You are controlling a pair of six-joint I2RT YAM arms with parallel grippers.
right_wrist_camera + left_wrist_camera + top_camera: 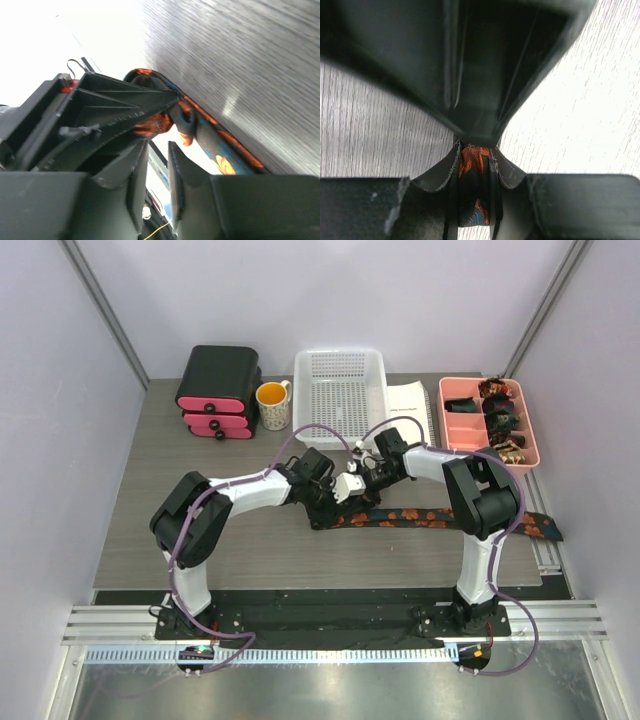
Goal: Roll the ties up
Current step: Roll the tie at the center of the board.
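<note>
You're looking at a left arm (pixel 248 490) and right arm (pixel 428 460), both wearing white links between bulky black joints. Purple cables (pixel 320 426) are looping along each. The left gripper (pixel 475 152) is showing matte black fingers (pixel 438 172) with saw-toothed edges.

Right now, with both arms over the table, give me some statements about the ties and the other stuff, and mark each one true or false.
1. The left gripper is pinching the tie. True.
2. The white basket holds rolled ties. False: the rolled ties sit in the pink tray at the far right.
3. The mug stands between the drawer unit and the white basket. True.
4. The tie on the table is completely rolled up. False: most of it lies stretched out flat towards the table's right edge.
</note>
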